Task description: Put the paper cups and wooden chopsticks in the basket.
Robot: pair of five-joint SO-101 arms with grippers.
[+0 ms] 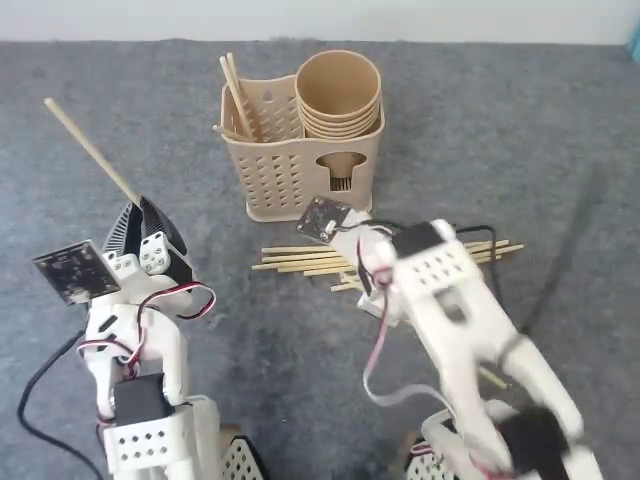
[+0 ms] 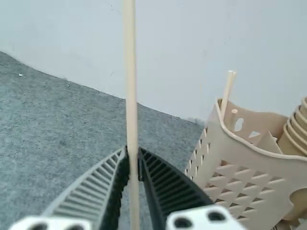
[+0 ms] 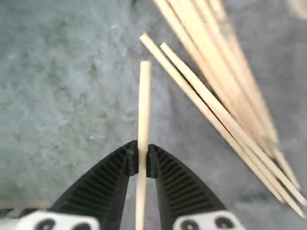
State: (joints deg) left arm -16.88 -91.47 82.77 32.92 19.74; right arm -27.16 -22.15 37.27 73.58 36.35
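- At the lower left of the high view, the left gripper (image 1: 140,215) is seen clenched on one wooden chopstick (image 1: 90,150). Most of the stick's length is carried beyond the fingertips, and its long axis runs toward the upper left of the frame, away from the basket.
- The basket (image 1: 300,150) is placed at the upper centre, up and to the right of that gripper. A stack of paper cups (image 1: 338,90) is seated in its right compartment, and the stored chopsticks (image 1: 238,95) are leaned in its left one.
- Just below the basket's front wall, the right gripper (image 3: 142,153) is closed around a second chopstick (image 3: 144,96), close to the grey mat (image 1: 540,130). Beside it, the loose chopsticks (image 1: 300,262) are laid roughly left to right across the middle of the frame.
- The coming move is judged to turn on the right arm's stick: it has to be lifted up to the basket — only then can it be lowered into the left compartment.
- A clash is judged possible, since the right arm is nearer the basket.
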